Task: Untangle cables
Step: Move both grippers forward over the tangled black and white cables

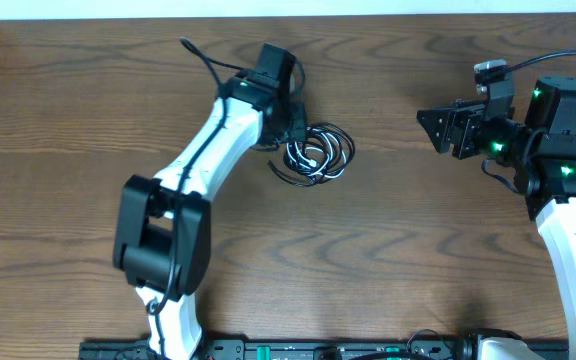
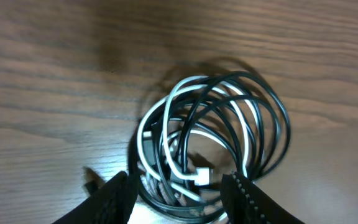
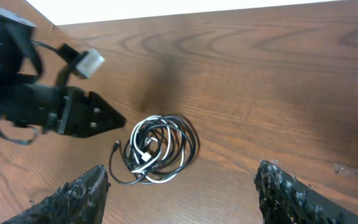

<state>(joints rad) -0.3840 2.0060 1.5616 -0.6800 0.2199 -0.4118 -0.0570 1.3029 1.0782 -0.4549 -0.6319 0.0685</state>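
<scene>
Black cable (image 2: 284,127) and white cable (image 2: 188,80) — looped together in one tangled coil, lying flat.

Wood-grain table (image 1: 68,150) is carrying 2 cables (image 1: 318,155), lying coiled together in 1 flat bundle on the top. The black cable (image 2: 279,124) is forming most of the bundle's outer loops. The white cable (image 2: 185,84) is weaving through them, crossing over in some spots, under in others. A white plug (image 2: 202,177) is sitting inside the bundle's ring. A black tail (image 3: 120,177) is trailing out of the bundle on its near-left side in the overhead view, its plug end (image 3: 117,147) resting on the wood just beside the bundle. The table's far edge (image 1: 388,17) is running well beyond the bundle.
</scene>
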